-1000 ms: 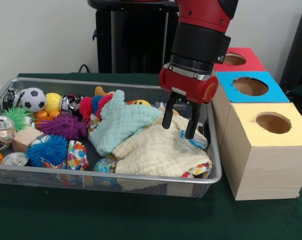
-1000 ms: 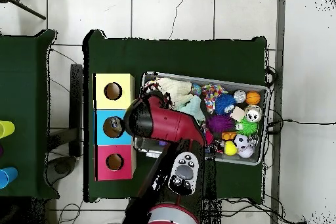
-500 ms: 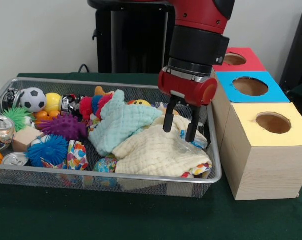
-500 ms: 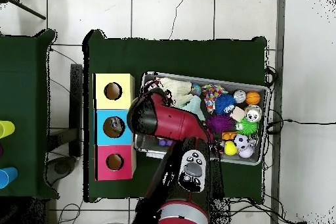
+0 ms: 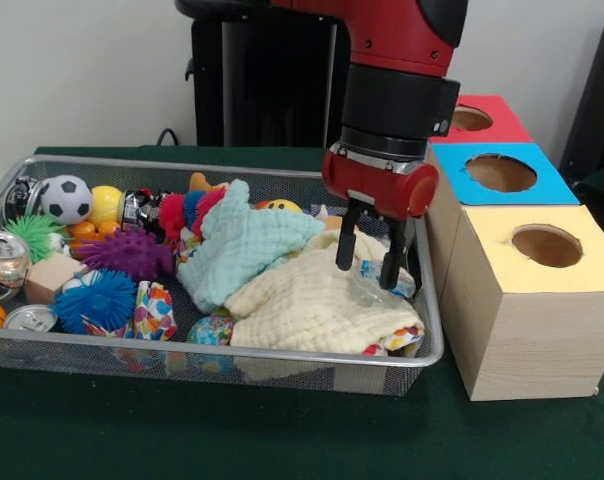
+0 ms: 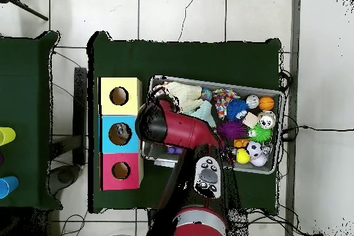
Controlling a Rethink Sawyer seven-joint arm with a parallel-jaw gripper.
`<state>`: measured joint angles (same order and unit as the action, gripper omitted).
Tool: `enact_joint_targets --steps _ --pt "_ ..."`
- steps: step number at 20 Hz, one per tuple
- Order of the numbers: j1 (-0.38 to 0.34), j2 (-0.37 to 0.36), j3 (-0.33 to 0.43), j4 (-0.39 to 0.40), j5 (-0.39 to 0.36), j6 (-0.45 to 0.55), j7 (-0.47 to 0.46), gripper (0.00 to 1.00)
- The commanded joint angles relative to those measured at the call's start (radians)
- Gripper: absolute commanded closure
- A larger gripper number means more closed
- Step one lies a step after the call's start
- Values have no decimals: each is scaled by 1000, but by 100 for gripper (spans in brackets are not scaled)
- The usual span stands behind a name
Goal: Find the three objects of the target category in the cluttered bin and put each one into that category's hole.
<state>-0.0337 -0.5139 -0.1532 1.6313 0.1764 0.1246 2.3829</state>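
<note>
The wire-mesh bin point(image 5: 282, 352) holds many toys and two cloths. My gripper point(image 5: 370, 266) hangs open over the bin's right end, its fingers on either side of a crinkled clear plastic bottle with a blue label point(image 5: 382, 283) that lies on top of the cream cloth point(image 5: 312, 305). The fingertips are just above or touching the bottle. In the overhead view the arm point(image 6: 169, 128) covers the gripper and that end of the bin point(image 6: 269, 171). No other bottle shows.
Three boxes with round holes stand right of the bin: yellow point(image 5: 542, 245), blue point(image 5: 500, 173), red point(image 5: 472, 118). A light blue cloth point(image 5: 237, 245), spiky balls point(image 5: 127, 252), a soccer ball point(image 5: 66, 198) and silver cans point(image 5: 4, 258) fill the bin's left part.
The gripper has shifted slightly right and lower over the bottle at the bin's right end. It stays open. The arm's elbow has swung in the overhead view.
</note>
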Motion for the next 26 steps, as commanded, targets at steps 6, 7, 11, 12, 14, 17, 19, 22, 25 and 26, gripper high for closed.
enact_joint_targets --steps 6,7,11,12,14,17,19,22,25,26 --pt "45 52 30 91 55 -8 191 0" --pt "50 53 24 91 58 -2 193 0" --pt "64 67 8 88 64 -8 196 0" --pt "58 73 17 91 63 -28 197 0" --pt "46 79 42 99 65 -58 206 0" --pt "32 78 68 104 63 -75 206 0" --pt "24 78 74 103 58 -81 201 0" --pt "23 72 70 96 52 -71 188 0" --pt "25 63 53 87 43 -47 169 0" --pt "39 60 27 77 37 -19 154 0"
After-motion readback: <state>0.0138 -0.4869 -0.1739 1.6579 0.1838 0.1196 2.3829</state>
